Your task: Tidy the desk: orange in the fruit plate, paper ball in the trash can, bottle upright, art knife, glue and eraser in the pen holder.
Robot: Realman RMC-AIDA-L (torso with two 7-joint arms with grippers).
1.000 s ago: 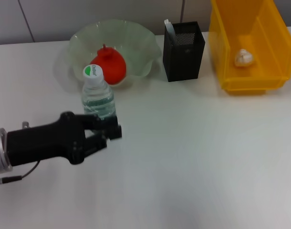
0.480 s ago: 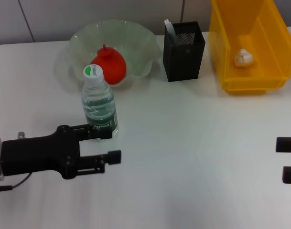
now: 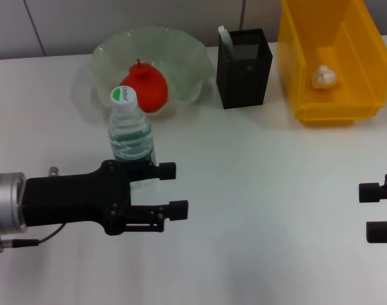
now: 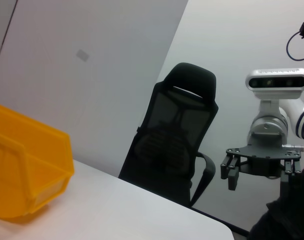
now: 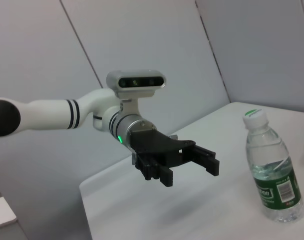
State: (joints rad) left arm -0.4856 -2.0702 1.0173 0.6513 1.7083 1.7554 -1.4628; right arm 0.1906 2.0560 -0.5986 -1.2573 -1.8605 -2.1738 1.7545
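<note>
The bottle (image 3: 131, 130) is standing upright on the white desk (image 3: 257, 190), its white cap with the green mark facing up, just in front of the fruit plate (image 3: 180, 54). The orange (image 3: 145, 87) is sitting inside that pale green ruffled bowl, partly covered by the bottle's cap and neck in the head view. To the right of the plate the pen holder (image 3: 245, 67) is standing upright, with a pale strip-like thing poking out at its back corner; what that is cannot be told, and the mesh is hiding whatever else lies inside. Farther right, the trash can (image 3: 333, 101) is holding the paper ball (image 3: 324, 76) on its floor; the bin's top is running out of the picture.

The left gripper (image 3: 171, 189) is hovering well above the desk just in front of the bottle, its two fingers spread wide and grasping nothing; the upper finger is covering the bottle's lower part in the head view, but is not touching it. The right gripper (image 3: 377, 211) is showing only as two black fingertips at the desk's right edge, parted with a clear gap and empty; the rest is cut off.

The desk is plain white and matte. Behind it pale grey wall panels are running across the room, and the left wrist view is showing a black mesh-backed office chair (image 4: 179, 145) standing beyond the desk's edge.
</note>
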